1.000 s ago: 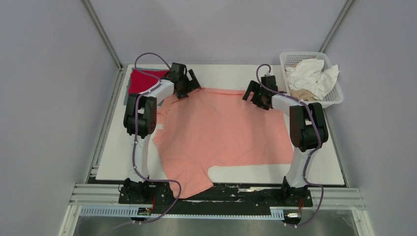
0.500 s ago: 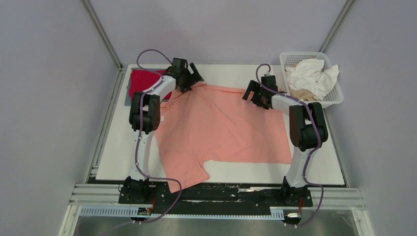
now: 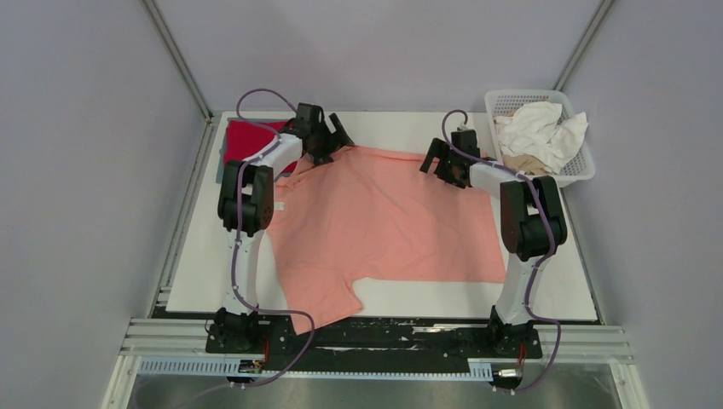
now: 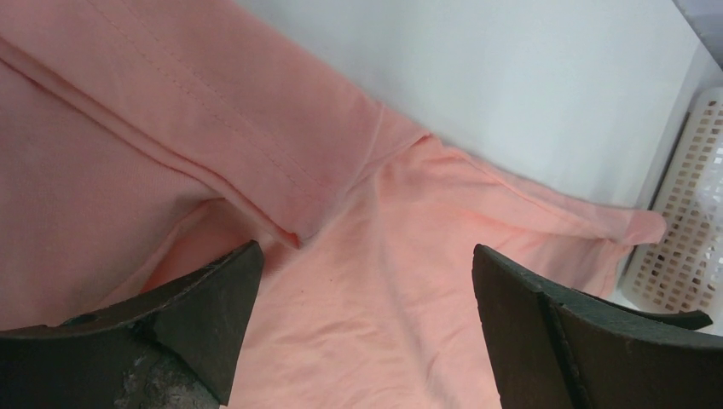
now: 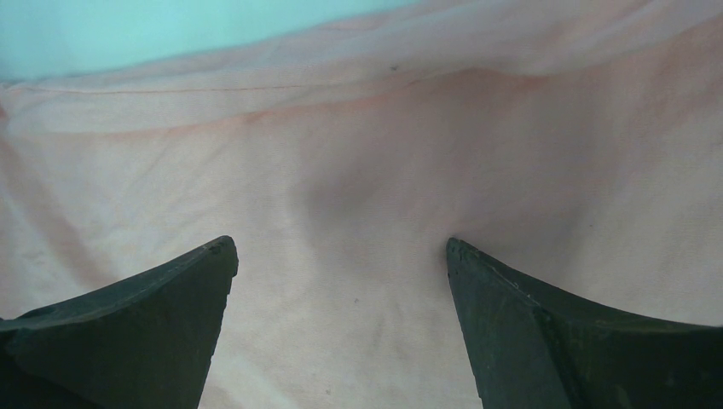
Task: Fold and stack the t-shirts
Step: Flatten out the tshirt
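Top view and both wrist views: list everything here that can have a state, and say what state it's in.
Salmon-pink t-shirt: unfolded, spread wrinkled on the table.
Red t-shirt: folded, far left corner.
White t-shirts: crumpled in the basket.
Left gripper: open, over the salmon-pink t-shirt.
Right gripper: open, over the salmon-pink t-shirt.

Salmon-pink t-shirt (image 3: 388,217): soft matt cloth, stitched hems. Basket (image 3: 584,166): white plastic lattice. Table (image 3: 554,294): smooth matt white.
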You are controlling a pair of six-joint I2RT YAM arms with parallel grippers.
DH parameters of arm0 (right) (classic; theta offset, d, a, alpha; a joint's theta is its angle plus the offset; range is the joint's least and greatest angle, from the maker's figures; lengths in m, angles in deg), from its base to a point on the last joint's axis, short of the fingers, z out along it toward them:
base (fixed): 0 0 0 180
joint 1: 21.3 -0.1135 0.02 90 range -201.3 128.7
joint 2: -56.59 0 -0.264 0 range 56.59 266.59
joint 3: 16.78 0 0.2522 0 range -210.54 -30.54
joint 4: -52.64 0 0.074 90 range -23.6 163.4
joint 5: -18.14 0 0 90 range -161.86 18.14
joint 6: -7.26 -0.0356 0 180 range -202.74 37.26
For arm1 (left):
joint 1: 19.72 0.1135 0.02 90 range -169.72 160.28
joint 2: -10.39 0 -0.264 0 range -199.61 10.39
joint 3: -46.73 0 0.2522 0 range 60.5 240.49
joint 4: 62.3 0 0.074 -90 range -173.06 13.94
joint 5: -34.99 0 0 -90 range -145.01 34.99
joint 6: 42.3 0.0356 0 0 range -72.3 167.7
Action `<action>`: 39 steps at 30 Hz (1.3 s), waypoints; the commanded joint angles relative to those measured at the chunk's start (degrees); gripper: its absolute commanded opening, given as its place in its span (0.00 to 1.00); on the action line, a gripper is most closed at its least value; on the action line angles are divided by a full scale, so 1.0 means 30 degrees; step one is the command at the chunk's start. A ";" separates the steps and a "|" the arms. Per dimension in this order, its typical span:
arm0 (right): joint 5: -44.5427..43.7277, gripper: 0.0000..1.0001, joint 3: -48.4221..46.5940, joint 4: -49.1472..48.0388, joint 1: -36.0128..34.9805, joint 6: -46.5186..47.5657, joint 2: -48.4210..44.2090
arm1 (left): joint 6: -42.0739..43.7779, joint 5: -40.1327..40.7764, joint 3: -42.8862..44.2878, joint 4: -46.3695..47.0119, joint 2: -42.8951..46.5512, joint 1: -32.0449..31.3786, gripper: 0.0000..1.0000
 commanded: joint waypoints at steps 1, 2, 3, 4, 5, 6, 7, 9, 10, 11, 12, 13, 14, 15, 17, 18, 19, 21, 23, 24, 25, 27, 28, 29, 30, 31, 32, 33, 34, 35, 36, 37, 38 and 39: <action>-0.0416 1.00 -0.0302 0.0298 0.0031 0.0296 0.0554 | 0.0022 -0.0203 0.0320 0.0199 0.1115 -0.0089 1.00; -0.0435 1.00 -0.0314 0.0305 0.0031 0.0325 0.0555 | -0.0038 -0.0113 0.0401 0.0207 0.1037 -0.0104 1.00; -0.0467 1.00 -0.0330 0.0314 0.0031 0.0341 0.0573 | -0.0077 0.0044 0.0681 0.0095 0.0853 -0.0115 1.00; -0.0485 1.00 -0.0343 0.0336 0.0031 0.0329 0.0609 | -0.0092 0.0249 0.0830 -0.0043 0.0730 -0.0118 0.99; -0.0495 1.00 -0.0337 0.0339 0.0053 0.0327 0.0613 | -0.0089 0.0342 0.1133 -0.0105 0.0550 -0.0104 0.98; -0.0481 1.00 -0.0344 0.0340 0.0033 0.0323 0.0614 | -0.0110 0.0405 0.1217 -0.0057 0.0490 -0.0100 0.96; -0.0491 1.00 -0.0345 0.0354 0.0049 0.0352 0.0636 | -0.0113 0.0376 0.1303 0.0020 0.0453 -0.0109 0.95; -0.0561 1.00 -0.0359 0.0368 0.0045 0.0378 0.0668 | -0.0200 0.0241 0.1156 0.0460 0.0554 -0.0129 0.94; -0.0589 1.00 -0.0372 0.0384 0.0051 0.0370 0.0672 | -0.0225 0.0211 0.1068 0.0861 0.0610 -0.0143 0.94; -0.0592 1.00 -0.0374 0.0389 0.0046 0.0384 0.0687 | -0.0231 0.0323 0.0972 0.0977 0.0659 -0.0146 0.93; -0.0618 1.00 -0.0360 0.0412 0.0055 0.0389 0.0659 | -0.0232 0.0568 0.1035 0.1078 0.0633 -0.0125 0.93; -0.0621 1.00 -0.0361 0.0418 0.0045 0.0412 0.0667 | -0.0189 0.0769 0.1264 0.1041 0.0437 -0.0107 0.93; -0.0644 1.00 -0.0372 0.0405 0.0032 0.0411 0.0672 | -0.0182 0.0822 0.1459 0.0787 0.0176 -0.0101 0.92; -0.0672 1.00 -0.0370 0.0421 0.0056 0.0411 0.0661 | -0.0140 0.0913 0.1883 0.0632 0.0025 -0.0095 0.90; -0.0704 1.00 -0.0373 0.0433 0.0029 0.0415 0.0670 | -0.0170 0.0931 0.2290 0.0339 -0.0393 -0.0108 0.87; -0.0687 1.00 -0.0374 0.0428 0.0045 0.0389 0.0657 | -0.0173 0.0976 0.2347 0.0311 -0.0573 -0.0101 0.86; -0.0659 1.00 -0.0374 0.0446 0.0036 0.0371 0.0685 | -0.0248 0.1156 0.2352 0.0291 -0.0643 -0.0110 0.84; -0.0624 1.00 -0.0374 0.0431 0.0034 0.0357 0.0742 | -0.0286 0.1474 0.2389 0.0322 -0.0795 -0.0107 0.81; -0.0672 1.00 -0.0375 0.0450 0.0042 0.0356 0.0770 | -0.0229 0.1546 0.2540 0.0359 -0.0989 -0.0099 0.79; -0.0701 1.00 -0.0396 0.0456 0.0043 0.0371 0.0787 | -0.0202 0.1518 0.2769 0.0235 -0.1177 -0.0128 0.79; -0.0709 1.00 -0.0403 0.0457 0.0036 0.0351 0.0789 | -0.0160 0.1424 0.2885 0.0151 -0.1281 -0.0124 0.78; -0.0717 1.00 -0.0422 0.0462 0.0031 0.0355 0.0782 | -0.0122 0.1287 0.3001 -0.0089 -0.1523 -0.0161 0.78; -0.0733 1.00 -0.0432 0.0476 0.0034 0.0353 0.0803 | -0.0119 0.1301 0.2979 -0.0099 -0.1625 -0.0169 0.78; -0.0738 1.00 -0.0418 0.0474 0.0053 0.0356 0.0817 | -0.0161 0.1318 0.2976 -0.0121 -0.1696 -0.0168 0.78; -0.0735 1.00 -0.0431 0.0459 0.0059 0.0356 0.0815 | -0.0183 0.1316 0.3002 -0.0144 -0.1837 -0.0158 0.78; -0.0761 1.00 -0.0433 0.0472 0.0034 0.0356 0.0822 | -0.0250 0.1337 0.3031 -0.0213 -0.1919 -0.0150 0.78; -0.0767 1.00 -0.0418 0.0459 0.0046 0.0353 0.0830 | -0.0300 0.1399 0.3133 -0.0263 -0.2024 -0.0149 0.77; -0.0768 1.00 -0.0431 0.0457 0.0032 0.0356 0.0838 | -0.0360 0.1665 0.3140 -0.0309 -0.2056 -0.0185 0.75; -0.0768 1.00 -0.0433 0.0457 0.0038 0.0342 0.0872 | -0.0375 0.1885 0.3146 -0.0311 -0.2095 -0.0196 0.71; -0.0768 1.00 -0.0433 0.0464 0.0031 0.0355 0.0866 | -0.0363 0.2314 0.3147 -0.0269 -0.2092 -0.0248 0.69; -0.0761 1.00 -0.0455 0.0476 0.0031 0.0356 0.0884 | -0.0332 0.2458 0.3169 -0.0233 -0.2097 -0.0242 0.65; -0.0767 1.00 -0.0461 0.0470 0.0045 0.0356 0.0904 | -0.0327 0.2706 0.3217 -0.0176 -0.2098 -0.0237 0.62; -0.0768 1.00 -0.0444 0.0459 0.0040 0.0356 0.0906 | -0.0286 0.2863 0.3319 -0.0143 -0.2108 -0.0251 0.57; -0.0790 1.00 -0.0460 0.0483 0.0046 0.0342 0.0972 | -0.0260 0.2938 0.3409 -0.0176 -0.2123 -0.0262 0.54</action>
